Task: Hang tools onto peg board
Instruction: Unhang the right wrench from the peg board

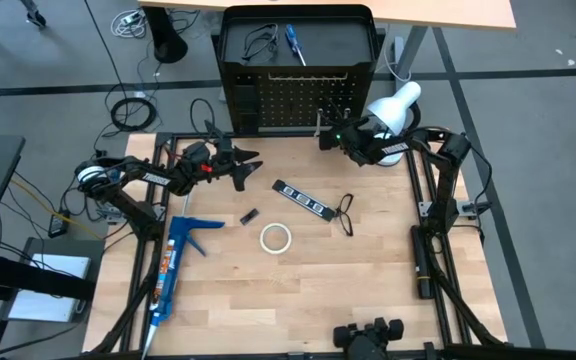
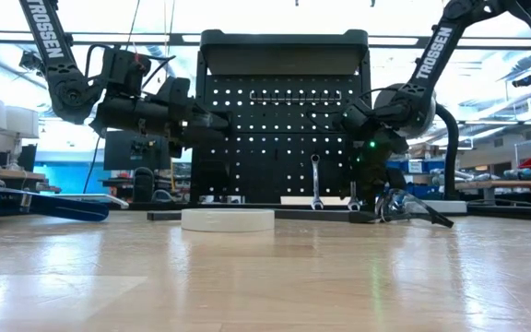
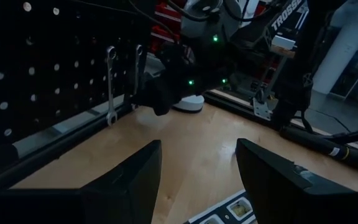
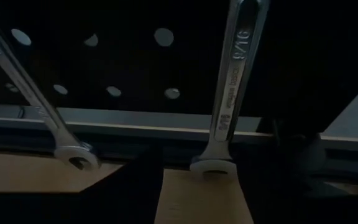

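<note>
Right pincer stands open around a hanging wrench at the peg board; left pincer open above the surface.

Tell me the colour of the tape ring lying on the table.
White. The tape ring shows best in the high view, flat on the wooden table.

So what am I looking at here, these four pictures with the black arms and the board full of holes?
Two robot arms work at a wooden table. One picture looks down from above, one sits at table height, and two come from cameras on the wrists. At the far edge stands the peg board. The right pincer, open, sits right at the board, where two wrenches hang. The left pincer hovers open and empty. On the table lie a tape ring, a black strip with white marks, a pair of glasses and a blue caulking gun.
</note>
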`<state>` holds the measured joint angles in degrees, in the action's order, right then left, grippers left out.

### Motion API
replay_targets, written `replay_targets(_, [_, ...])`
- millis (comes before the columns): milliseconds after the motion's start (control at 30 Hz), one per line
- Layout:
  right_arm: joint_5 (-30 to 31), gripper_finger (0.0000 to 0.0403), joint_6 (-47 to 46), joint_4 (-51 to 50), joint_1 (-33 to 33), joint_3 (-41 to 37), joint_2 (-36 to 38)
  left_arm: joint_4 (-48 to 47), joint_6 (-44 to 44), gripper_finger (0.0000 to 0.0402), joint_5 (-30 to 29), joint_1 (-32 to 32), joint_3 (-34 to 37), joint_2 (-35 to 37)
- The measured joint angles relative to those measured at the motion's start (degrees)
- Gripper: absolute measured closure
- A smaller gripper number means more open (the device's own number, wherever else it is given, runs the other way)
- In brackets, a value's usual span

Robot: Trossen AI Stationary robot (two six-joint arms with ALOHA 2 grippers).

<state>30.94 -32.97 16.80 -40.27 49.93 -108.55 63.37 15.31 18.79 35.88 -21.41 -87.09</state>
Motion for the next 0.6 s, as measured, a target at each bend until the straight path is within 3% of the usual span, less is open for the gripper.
replay_targets(600, [-0.42,0.0261,0.54,-0.15,-1.62,0.0,0.0,0.2,-0.13,0.0188,1.22,0.0,0.0,0.0])
